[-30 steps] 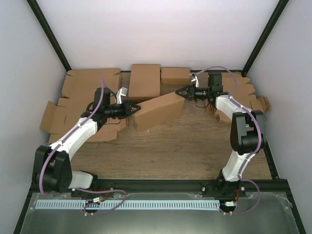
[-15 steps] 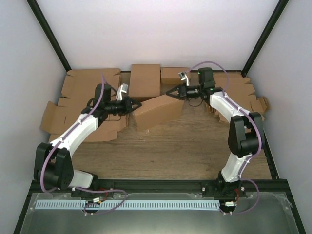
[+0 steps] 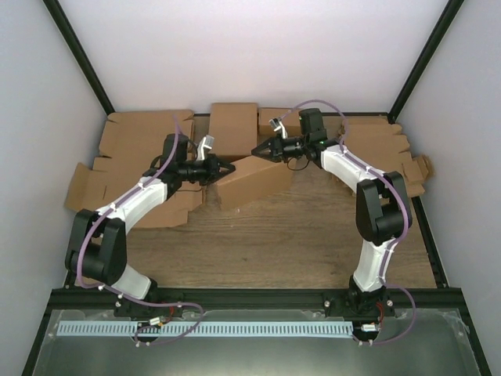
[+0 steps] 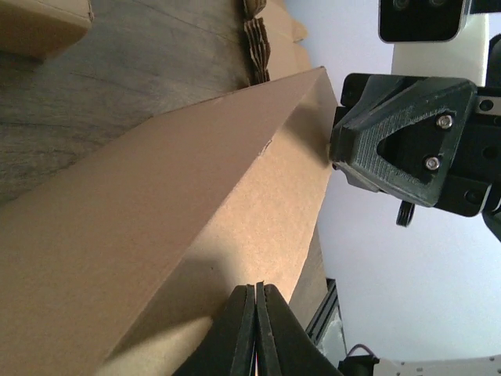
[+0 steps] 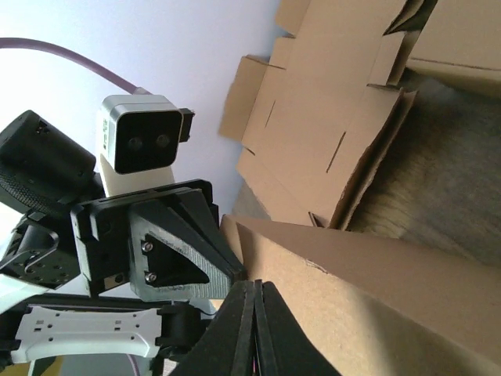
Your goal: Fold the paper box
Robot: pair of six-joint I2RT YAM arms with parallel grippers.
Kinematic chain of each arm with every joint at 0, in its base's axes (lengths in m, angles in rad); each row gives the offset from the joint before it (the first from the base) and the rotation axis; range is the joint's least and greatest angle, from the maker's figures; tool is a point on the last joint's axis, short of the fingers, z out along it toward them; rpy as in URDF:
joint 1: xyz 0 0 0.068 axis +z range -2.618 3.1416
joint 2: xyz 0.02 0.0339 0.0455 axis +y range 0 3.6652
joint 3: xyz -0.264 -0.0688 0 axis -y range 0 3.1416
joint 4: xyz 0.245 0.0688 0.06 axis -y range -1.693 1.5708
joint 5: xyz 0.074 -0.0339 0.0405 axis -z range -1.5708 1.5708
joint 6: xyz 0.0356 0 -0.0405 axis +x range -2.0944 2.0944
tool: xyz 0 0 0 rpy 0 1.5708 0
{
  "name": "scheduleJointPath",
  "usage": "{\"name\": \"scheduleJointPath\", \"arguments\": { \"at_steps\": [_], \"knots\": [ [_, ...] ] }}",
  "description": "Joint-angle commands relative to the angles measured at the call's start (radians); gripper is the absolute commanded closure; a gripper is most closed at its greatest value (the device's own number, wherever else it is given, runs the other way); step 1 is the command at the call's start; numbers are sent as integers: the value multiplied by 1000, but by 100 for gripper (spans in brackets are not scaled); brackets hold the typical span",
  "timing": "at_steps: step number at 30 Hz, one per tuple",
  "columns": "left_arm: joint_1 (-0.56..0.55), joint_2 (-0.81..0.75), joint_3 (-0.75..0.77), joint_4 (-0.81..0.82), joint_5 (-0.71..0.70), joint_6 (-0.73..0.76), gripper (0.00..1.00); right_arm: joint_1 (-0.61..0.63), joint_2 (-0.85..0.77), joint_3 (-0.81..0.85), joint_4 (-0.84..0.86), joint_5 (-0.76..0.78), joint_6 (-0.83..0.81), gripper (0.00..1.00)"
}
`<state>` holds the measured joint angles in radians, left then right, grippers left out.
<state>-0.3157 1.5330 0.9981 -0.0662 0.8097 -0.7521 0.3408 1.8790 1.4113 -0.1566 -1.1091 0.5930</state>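
Paper box (image 3: 254, 180): smooth brown cardboard, oblong.

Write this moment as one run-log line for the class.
paper box: between the two arms | left gripper: shut, tip against box | right gripper: shut, tip against box's far edge

The top view looks steeply down from above and behind the arms (image 3: 133, 205), far enough back to take in the whole table (image 3: 313, 235). The left wrist view sits very close, looking past the left gripper (image 4: 257, 288) along the box (image 4: 156, 235) to the right gripper (image 4: 344, 153). The right wrist view, just as close, faces the opposite way along the box. Both share its ridge, and each shows the other gripper.
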Motion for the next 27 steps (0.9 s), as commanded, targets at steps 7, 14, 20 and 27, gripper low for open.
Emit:
{"name": "scheduleJointPath", "arguments": {
  "at_steps": [7, 14, 20, 27],
  "knots": [
    [-9, 3, 55, -141, -62, 85, 96, -25, 13, 66, -103, 58, -11, 99],
    [-10, -58, 124, -248, -95, 131, 95, -174, -77, 11, -92, 39, -13, 99],
    [-9, -80, 67, -251, -108, 141, 95, -222, -77, -37, -109, -5, -53, 99],
    [-10, -94, 16, -234, -111, 136, 95, -228, -79, -62, -135, 52, -97, 98]
  ]
}}
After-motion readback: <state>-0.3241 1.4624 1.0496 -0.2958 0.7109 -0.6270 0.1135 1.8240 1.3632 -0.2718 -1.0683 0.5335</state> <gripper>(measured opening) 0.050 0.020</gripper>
